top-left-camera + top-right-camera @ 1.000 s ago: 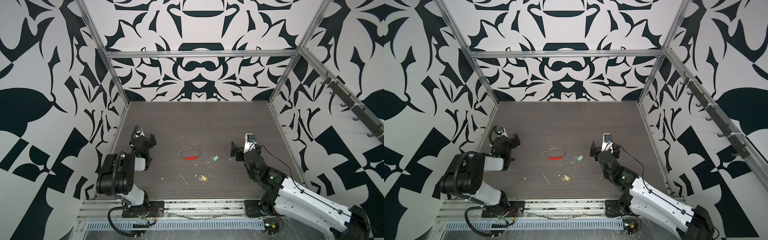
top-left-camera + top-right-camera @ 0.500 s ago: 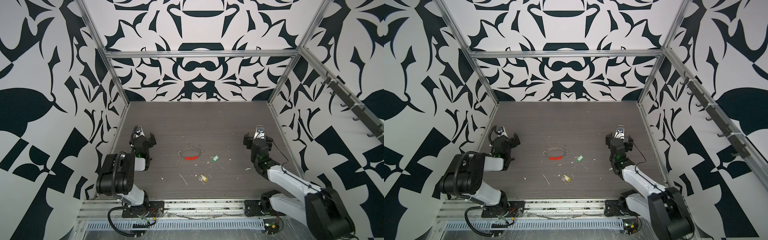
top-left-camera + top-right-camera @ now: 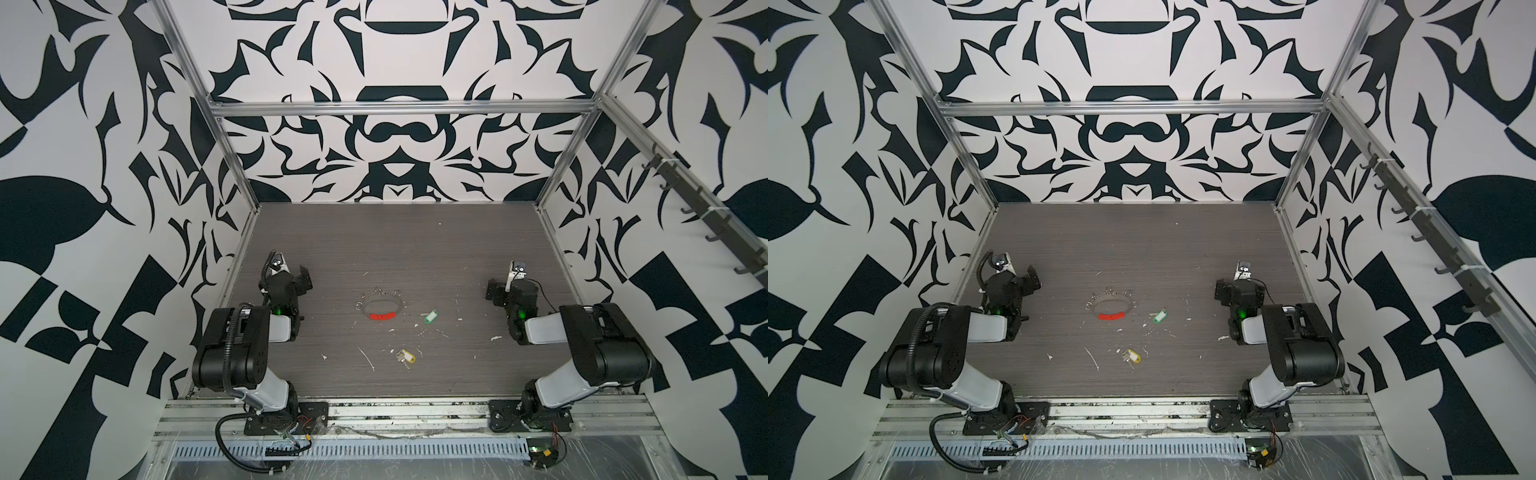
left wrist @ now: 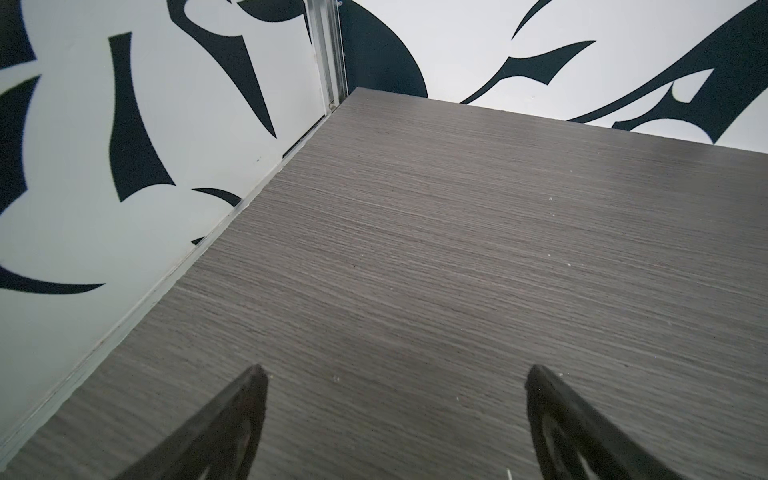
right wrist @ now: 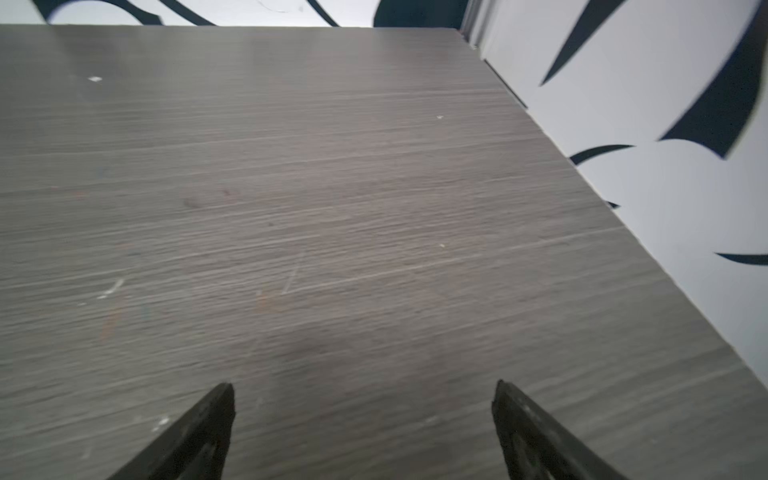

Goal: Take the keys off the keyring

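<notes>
The keyring [image 3: 380,305] [image 3: 1111,305], a thin grey loop with a red sleeve [image 3: 382,316], lies flat mid-table in both top views. A key with a green tag [image 3: 431,317] [image 3: 1158,316] lies just right of the loop, apart from it. A key with a yellow tag [image 3: 405,356] [image 3: 1132,356] lies nearer the front edge. My left gripper [image 3: 291,276] [image 4: 397,370] is folded back at the left wall, open and empty. My right gripper [image 3: 509,289] [image 5: 363,385] is folded back on the right, open and empty. Both wrist views show only bare table.
White paint flecks [image 3: 368,358] are scattered over the grey wood table [image 3: 395,245]. Patterned walls with aluminium posts [image 3: 561,174] close three sides. A rail of hooks [image 3: 706,216] runs along the right wall. The arm bases [image 3: 286,415] stand at the front edge.
The right arm has swung away from the table's middle and folded back on the right side, its gripper still open. The left arm, keyring and keys have not moved.
</notes>
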`<state>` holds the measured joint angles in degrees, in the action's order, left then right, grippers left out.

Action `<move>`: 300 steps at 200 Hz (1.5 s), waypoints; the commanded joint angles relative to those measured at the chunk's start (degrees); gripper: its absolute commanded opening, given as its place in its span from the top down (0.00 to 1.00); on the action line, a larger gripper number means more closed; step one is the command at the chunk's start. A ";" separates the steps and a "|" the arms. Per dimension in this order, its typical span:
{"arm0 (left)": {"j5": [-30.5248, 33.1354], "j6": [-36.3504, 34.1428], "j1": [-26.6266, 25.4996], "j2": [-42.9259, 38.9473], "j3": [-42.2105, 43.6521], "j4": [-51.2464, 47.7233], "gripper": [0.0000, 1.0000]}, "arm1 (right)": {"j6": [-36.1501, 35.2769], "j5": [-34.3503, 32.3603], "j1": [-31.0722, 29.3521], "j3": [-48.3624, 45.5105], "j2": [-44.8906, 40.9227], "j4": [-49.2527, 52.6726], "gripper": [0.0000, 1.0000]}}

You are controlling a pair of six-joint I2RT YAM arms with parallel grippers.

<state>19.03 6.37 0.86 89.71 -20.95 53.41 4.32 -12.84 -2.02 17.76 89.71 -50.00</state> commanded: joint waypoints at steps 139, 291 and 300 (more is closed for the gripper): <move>-0.28 -0.05 0.28 0.21 0.24 1.96 0.01 | -3.03 9.64 -0.30 2.54 -0.83 -2.03 0.00; -0.30 -0.10 0.21 0.22 0.28 2.02 0.01 | -3.09 9.59 -0.35 2.37 -0.90 -2.14 0.00; -0.31 -0.05 0.26 0.22 0.28 1.96 0.01 | -3.23 9.60 -0.35 2.39 -1.01 -2.12 0.00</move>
<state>19.03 6.35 0.86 89.71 -20.95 53.39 1.30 -3.60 -2.02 18.83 89.58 -50.81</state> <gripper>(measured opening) 0.993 0.997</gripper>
